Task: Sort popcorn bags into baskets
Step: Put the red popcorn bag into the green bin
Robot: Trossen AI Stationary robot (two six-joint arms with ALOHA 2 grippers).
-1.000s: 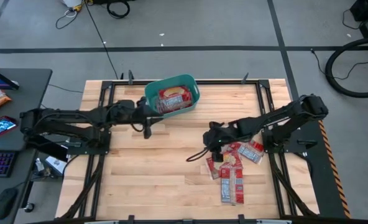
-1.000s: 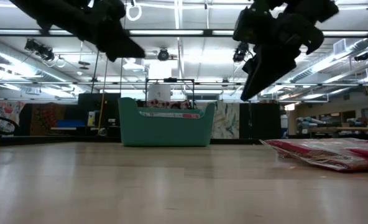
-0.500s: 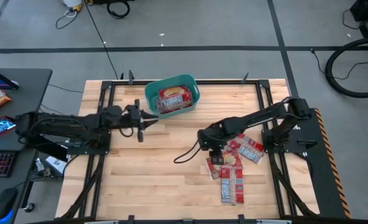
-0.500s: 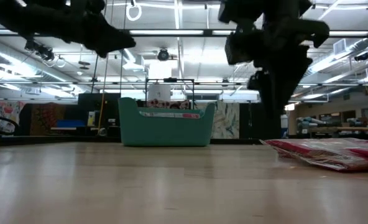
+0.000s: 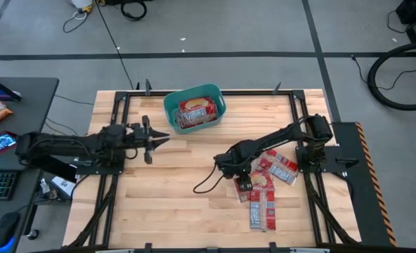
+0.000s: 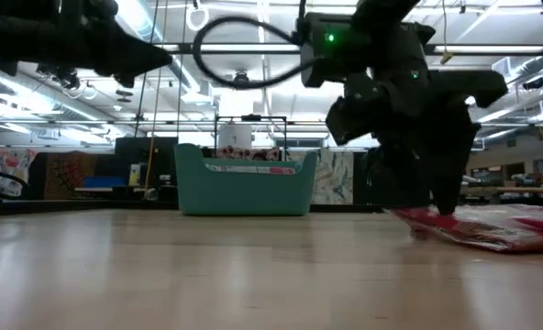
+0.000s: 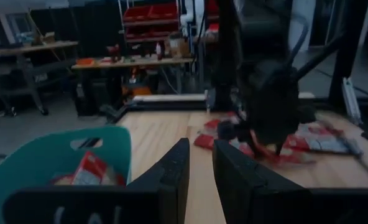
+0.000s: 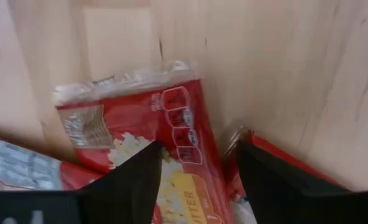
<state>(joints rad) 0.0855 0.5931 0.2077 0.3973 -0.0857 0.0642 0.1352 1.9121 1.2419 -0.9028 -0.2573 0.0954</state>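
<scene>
Right gripper (image 5: 244,184) low over the left side of the popcorn bags (image 5: 263,184) heaped toward the bench's right edge, fingers about half open, empty, straddling the topmost packet (image 8: 153,155) with its long axis running forward between them. Flat, glossy red film, crinkled clear seam at the end, white label panels. Left gripper (image 5: 150,133) narrow and empty, waiting beside the teal basket (image 5: 170,109) at the far edge, some packets already inside.
</scene>
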